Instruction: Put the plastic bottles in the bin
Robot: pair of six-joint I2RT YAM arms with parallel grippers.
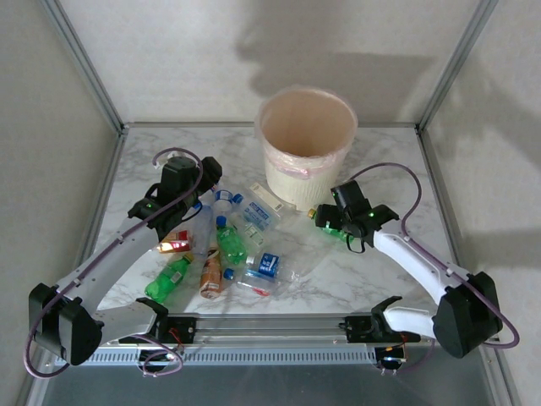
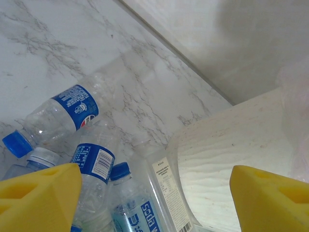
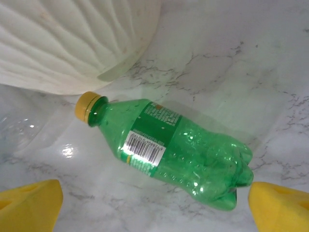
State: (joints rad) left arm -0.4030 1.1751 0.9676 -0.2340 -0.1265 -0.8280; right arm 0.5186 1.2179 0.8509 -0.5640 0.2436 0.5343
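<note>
Plainly, little of the task can be judged done: the plastic bottles (image 1: 230,247) are seen lying in a loose heap on the bench (image 1: 211,139) between the two arms, just in front of the bin (image 1: 306,93). No bottle is made out in the part of the bin's inside that is shown. One green bottle (image 3: 178,145) with a yellow cap is laid on its side apart from the heap, close to the foot of the bin, with its cap turned toward the bin wall. The right hand (image 3: 154,193) is held over it with the fingers spread wide to either side, and nothing is gripped. The left hand (image 2: 153,181) is likewise spread wide and empty. It is poised over the back-left edge of the heap, where a clear bottle (image 2: 67,108) with a blue cap and blue label is seen beside others. Every bottle in view is therefore judged left to be moved, and the green one is taken as the likeliest to be picked up next. The bin's floor is hidden behind its near wall, so a bottle lying deep inside cannot be ruled out. The clear bottles overlap and are see-through, so no count can be trusted. In both wrist views the fingers are cut off at the lower corners, and from above the hands are hard to tell from the dark wrists.
</note>
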